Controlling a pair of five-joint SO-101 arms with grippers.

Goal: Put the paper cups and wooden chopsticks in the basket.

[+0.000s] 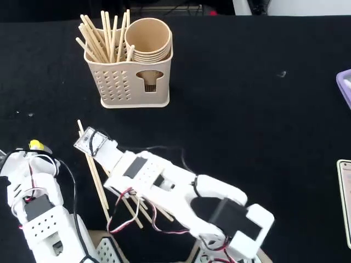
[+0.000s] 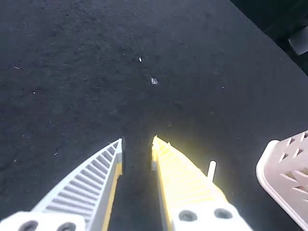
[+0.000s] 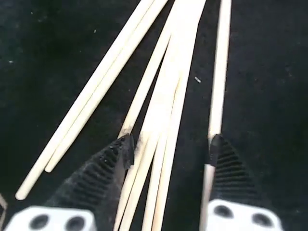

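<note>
Basket (image 1: 122,86) w/ stacked cups (image 1: 149,37) + chopsticks (image 1: 107,39) inside; R jaws apart, loose chopsticks (image 3: 168,96) between; L jaws apart.

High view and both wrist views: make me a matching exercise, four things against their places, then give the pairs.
Things:
1. paper cups
2. loose chopsticks
3. left gripper
4. right gripper

Places:
A. over a bare patch of table
B. open, astride several chopsticks
C. stacked in the basket
D. lying flat on the table

Pairs: 1-C, 2-D, 3-A, 4-B.
</note>
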